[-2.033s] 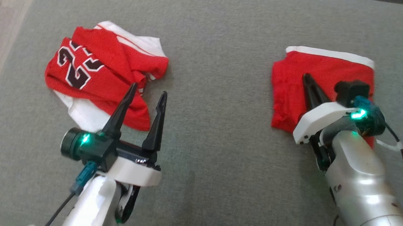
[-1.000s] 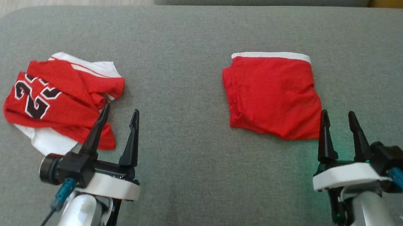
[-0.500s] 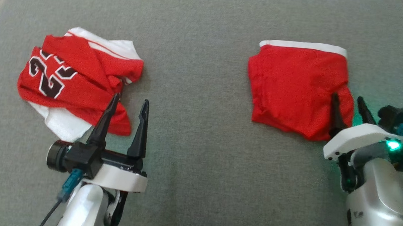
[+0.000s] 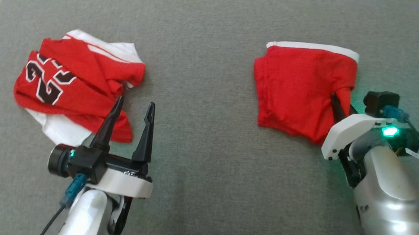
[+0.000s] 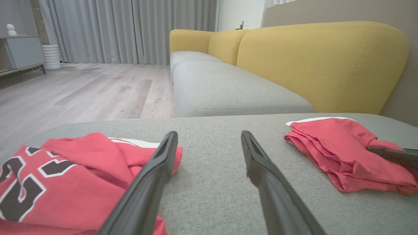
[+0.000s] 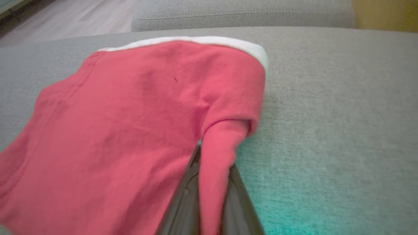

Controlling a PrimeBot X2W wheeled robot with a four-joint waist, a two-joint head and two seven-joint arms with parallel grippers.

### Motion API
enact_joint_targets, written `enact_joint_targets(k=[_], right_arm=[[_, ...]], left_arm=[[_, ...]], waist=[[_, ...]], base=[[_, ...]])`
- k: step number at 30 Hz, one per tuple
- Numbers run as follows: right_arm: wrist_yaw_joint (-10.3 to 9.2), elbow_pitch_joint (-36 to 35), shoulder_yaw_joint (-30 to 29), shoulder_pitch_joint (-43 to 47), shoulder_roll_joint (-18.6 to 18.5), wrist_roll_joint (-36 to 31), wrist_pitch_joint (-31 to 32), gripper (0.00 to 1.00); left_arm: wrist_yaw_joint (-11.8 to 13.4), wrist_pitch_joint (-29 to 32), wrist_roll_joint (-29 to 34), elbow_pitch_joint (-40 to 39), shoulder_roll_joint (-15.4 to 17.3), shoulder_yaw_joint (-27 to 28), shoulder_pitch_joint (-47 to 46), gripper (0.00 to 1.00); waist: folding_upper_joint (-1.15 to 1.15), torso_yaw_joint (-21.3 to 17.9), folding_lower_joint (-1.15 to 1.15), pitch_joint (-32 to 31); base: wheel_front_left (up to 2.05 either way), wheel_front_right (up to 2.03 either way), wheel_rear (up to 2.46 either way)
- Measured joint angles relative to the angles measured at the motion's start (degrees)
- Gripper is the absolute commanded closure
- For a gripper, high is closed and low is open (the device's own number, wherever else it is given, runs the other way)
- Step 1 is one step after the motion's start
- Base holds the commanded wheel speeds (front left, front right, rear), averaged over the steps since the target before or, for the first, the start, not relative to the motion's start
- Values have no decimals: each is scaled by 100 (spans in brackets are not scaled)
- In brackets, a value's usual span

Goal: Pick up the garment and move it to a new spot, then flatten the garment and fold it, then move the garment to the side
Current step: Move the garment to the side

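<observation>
A grey seat cushion [image 4: 215, 39] carries everything; beyond its far edge the left wrist view shows pale wood floor [image 5: 81, 94], grey curtains [image 5: 130, 29] and yellow sofa backs [image 5: 320, 65]. On the cushion's right half lies the folded red garment [image 4: 297, 91], a neat stack with a white band [image 4: 312, 47] along its far edge. The right pincer [image 4: 341, 101] is clenched on its near right corner, the cloth pulled up in a ridge. A crumpled red jersey [image 4: 74, 80] lies on the cushion's left half. The left pincer [image 4: 136, 101] hangs released just above the cushion.

Grey sofa seat [image 5: 228, 94] w/ yellow backrest [image 5: 320, 65], wood floor [image 5: 81, 94], grey curtains [image 5: 130, 29]
</observation>
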Motion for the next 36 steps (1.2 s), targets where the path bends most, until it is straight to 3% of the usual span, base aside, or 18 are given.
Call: enact_joint_targets(k=[5,13,19,26,34,35,36], right_arm=[[0,0,501,-14,-452,-291,3,100],[0,-55,1117,-261,-1722,-318,231,100],[0,99,1071,-546,-2536,-315,261,100],[0,374,543,-822,-2837,-476,261,100],[0,487,168,-827,-2740,-690,204,100],[0,492,110,-827,-2711,-722,203,50],[0,492,110,-827,-2711,-722,203,50]], left_arm=[[-2,0,40,-46,0,21,2,0],[-57,0,111,-125,0,151,4,0],[-111,0,141,-198,0,151,-7,0],[-159,0,141,-188,-1,144,-87,0],[-160,0,141,-147,-3,148,-148,0],[-160,0,141,-143,-3,147,-148,0],[-160,0,141,-143,-3,147,-148,0]], waist=[[0,-165,0,-102],[0,-348,0,-24],[0,-334,0,223],[0,-290,0,439],[0,-278,0,420],[0,-275,0,409],[0,-275,0,409]], base=[[0,0,0],[0,0,0],[0,0,0],[0,0,0],[0,0,0],[0,0,0],[0,0,0]])
